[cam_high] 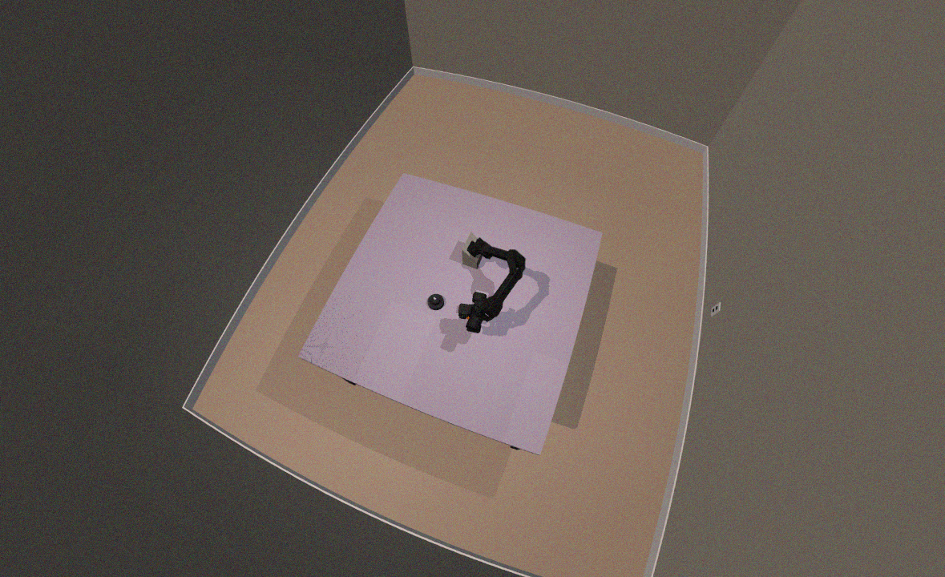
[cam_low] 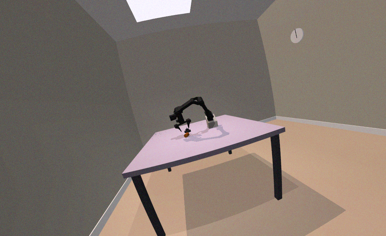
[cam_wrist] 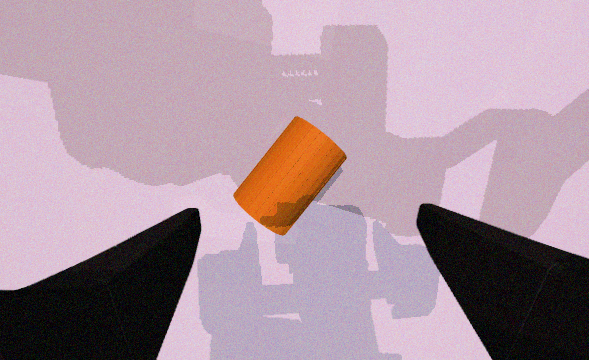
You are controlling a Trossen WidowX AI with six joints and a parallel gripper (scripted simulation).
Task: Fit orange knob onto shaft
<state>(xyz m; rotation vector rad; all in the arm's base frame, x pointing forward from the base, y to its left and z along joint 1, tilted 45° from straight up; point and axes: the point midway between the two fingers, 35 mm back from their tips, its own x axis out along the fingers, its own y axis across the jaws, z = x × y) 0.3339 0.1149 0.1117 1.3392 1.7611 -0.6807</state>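
The orange knob [cam_high: 468, 317] [cam_low: 186, 134] [cam_wrist: 290, 176] lies on its side on the table. In the wrist view it slants from upper right to lower left, and its hole is not visible. My gripper [cam_high: 476, 311] [cam_low: 184, 129] [cam_wrist: 311, 216] is open and empty above the knob, pointing down. In the wrist view the knob shows ahead of the gap between the fingertips, a little left of its middle. The dark round pedestal [cam_high: 436, 307] [cam_low: 187, 131] stands close by, left of the gripper in the top view. A small bright shaft rises from it. Its flat side is too small to make out.
The pinkish table [cam_high: 403, 215] [cam_low: 153, 155] [cam_wrist: 474, 50] bears everything. The arm's pale base [cam_high: 470, 259] [cam_low: 212, 123] stands beyond the pedestal in the exterior view. The arm arches from the base to the gripper. Shadows of the arm fall around the knob.
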